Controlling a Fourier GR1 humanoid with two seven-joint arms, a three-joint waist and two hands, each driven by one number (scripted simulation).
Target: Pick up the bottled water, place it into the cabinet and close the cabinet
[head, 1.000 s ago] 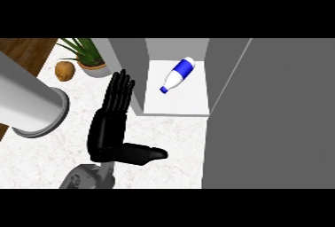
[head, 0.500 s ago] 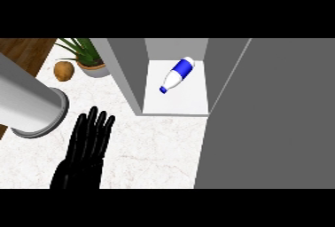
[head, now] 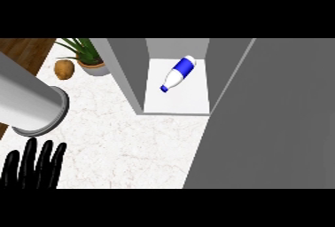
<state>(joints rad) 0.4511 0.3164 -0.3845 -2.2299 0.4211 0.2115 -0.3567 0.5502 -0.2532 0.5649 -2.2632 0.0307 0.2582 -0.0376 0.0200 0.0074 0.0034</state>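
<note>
Head view | bottle [head: 178, 73] laid flat inside open cabinet [head: 131, 66] | left hand [head: 33, 166] seen at lower left, fingers straight, spread, nothing held

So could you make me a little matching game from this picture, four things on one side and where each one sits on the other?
Things:
1. bottled water
2. potted plant
3. brown round thing
4. left hand

Places:
A. low at the view's left edge, fingers straight
B. lying on its side inside the open cabinet
C. on the counter, just left of the plant's pot
D. at the counter's back, left of the cabinet

Pairs: 1-B, 2-D, 3-C, 4-A
</note>
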